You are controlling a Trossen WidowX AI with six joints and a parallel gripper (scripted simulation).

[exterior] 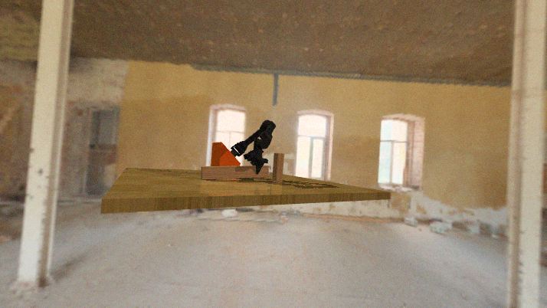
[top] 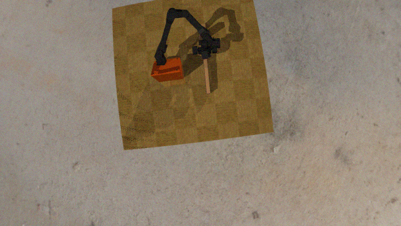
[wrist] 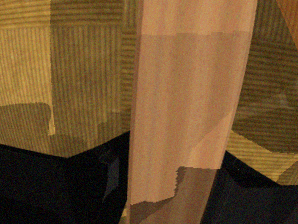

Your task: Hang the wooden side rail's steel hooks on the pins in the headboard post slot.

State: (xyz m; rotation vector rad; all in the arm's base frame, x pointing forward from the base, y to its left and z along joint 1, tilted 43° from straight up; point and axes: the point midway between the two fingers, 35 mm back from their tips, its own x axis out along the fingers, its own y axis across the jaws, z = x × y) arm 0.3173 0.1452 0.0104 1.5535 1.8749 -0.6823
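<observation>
The wooden side rail (top: pixel 206 77) (exterior: pixel 218 173) (wrist: pixel 192 75) is a long pale board standing on its narrow edge, nearly level and low over the table. My gripper (exterior: pixel 259 172) (wrist: pixel 168 136) is shut on the rail near its post end, with a black finger on each side in the wrist view. The headboard post (exterior: pixel 278 168) stands upright just beyond that end, with a narrow gap showing between them in the exterior view. The arm covers the post area in the top view. The hooks, slot and pins cannot be made out. Whether the rail's underside touches the table is unclear.
An orange block-shaped base (top: pixel 171 76) (exterior: pixel 220 155) stands beside the rail, with the arm mounted on it. The arm (top: pixel 194 22) (exterior: pixel 264 138) arches over to the rail. The wooden table (top: pixel 196 118) (exterior: pixel 245 198) ends in open edges all round.
</observation>
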